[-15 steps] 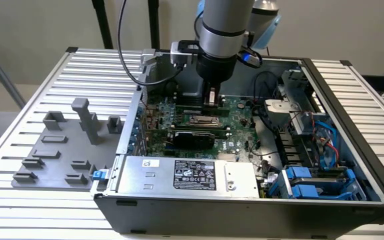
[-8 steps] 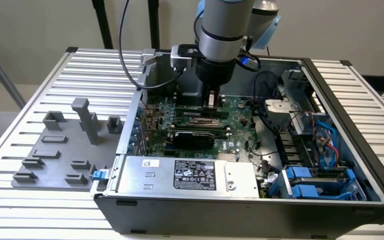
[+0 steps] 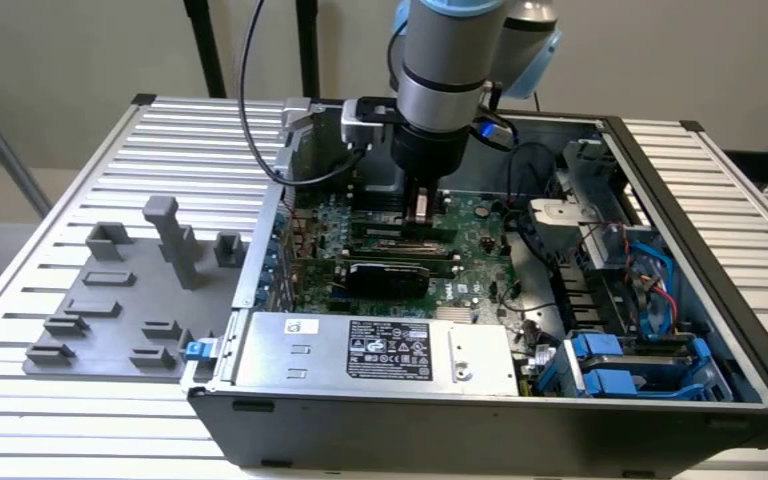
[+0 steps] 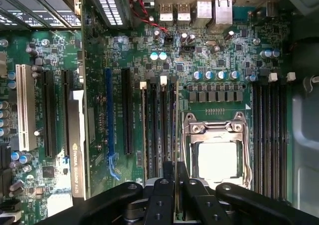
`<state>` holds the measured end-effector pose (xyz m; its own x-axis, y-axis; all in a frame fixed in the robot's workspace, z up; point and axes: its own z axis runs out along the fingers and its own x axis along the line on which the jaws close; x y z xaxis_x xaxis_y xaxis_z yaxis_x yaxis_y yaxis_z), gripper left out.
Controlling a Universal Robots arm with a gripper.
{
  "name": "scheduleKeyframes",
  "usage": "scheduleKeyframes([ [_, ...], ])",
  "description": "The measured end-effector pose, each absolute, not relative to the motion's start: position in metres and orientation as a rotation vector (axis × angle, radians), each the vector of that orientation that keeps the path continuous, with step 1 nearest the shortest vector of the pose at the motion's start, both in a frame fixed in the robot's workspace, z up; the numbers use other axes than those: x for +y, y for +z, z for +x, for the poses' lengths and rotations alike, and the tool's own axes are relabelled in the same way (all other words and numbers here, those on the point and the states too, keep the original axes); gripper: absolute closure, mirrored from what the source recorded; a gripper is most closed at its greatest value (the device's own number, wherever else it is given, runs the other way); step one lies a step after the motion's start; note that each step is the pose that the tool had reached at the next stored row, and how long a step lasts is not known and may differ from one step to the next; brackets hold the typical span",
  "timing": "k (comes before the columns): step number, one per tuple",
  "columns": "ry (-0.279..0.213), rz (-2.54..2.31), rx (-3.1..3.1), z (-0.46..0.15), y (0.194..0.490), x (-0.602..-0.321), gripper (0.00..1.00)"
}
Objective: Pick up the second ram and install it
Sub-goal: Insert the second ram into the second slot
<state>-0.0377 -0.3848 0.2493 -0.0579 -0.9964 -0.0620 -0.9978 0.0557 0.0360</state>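
Observation:
My gripper (image 3: 420,222) is down inside the open computer case, low over the green motherboard (image 3: 475,228). Its black fingers (image 4: 162,200) stand close together on a thin green stick, the second ram (image 4: 176,125), seen edge-on in the wrist view. The stick runs along the row of dark memory slots (image 4: 159,130) beside the processor socket (image 4: 217,155); whether it is seated in a slot I cannot tell. In the exterior view the ram (image 3: 420,205) shows as a dark green horizontal strip under the fingertips.
The black case walls (image 3: 491,425) surround the board. A power supply box (image 3: 384,350) lies near the front, with blue drive bays (image 3: 631,365) and cables at the exterior view's right. A grey holder plate (image 3: 117,300) with blocks lies on the slatted table at the exterior view's left. An expansion card (image 4: 75,145) sits beside the slots.

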Motion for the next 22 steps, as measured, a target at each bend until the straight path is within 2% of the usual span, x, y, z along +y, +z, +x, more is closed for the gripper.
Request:
scheduleKeyframes([
  [22, 0.102, -2.144, 2.27, -0.0377, 0.2422, -0.3847, 0.86],
])
